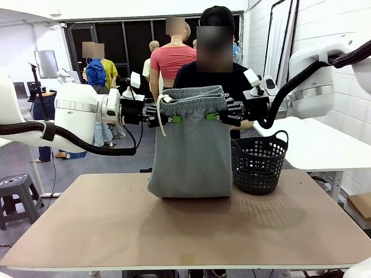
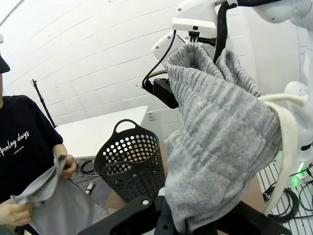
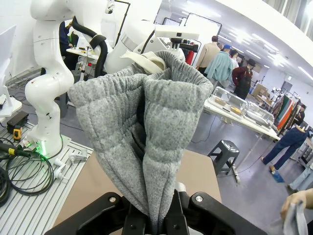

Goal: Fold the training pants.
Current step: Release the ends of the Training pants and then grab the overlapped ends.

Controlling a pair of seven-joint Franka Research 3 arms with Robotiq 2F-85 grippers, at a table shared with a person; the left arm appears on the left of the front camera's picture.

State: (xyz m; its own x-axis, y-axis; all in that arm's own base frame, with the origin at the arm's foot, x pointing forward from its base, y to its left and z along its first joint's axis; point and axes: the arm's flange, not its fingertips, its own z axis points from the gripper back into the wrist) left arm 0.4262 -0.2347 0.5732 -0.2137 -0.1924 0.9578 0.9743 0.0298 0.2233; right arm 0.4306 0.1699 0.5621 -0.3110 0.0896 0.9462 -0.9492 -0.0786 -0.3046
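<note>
The light grey training pants (image 1: pixel 191 145) hang by their gathered waistband between my two grippers, above the middle of the table; the lower edge touches the tabletop. My left gripper (image 1: pixel 172 120) is shut on the waistband's left end, where the white drawstring (image 2: pixel 288 147) dangles. The right gripper (image 1: pixel 211 117) is shut on the right end. In the left wrist view the grey cloth (image 2: pixel 220 137) drapes over my fingers, and a person's hands (image 2: pixel 63 169) hold grey fabric at the lower left. The right wrist view has the waistband (image 3: pixel 146 127) pinched between its fingers.
A black mesh basket (image 1: pixel 259 162) stands on the table (image 1: pixel 185 231) just right of the pants. The person (image 1: pixel 214 75) stands behind the hanging cloth at the far edge. A white table (image 1: pixel 324 145) sits at the back right. The near half of the tabletop is bare.
</note>
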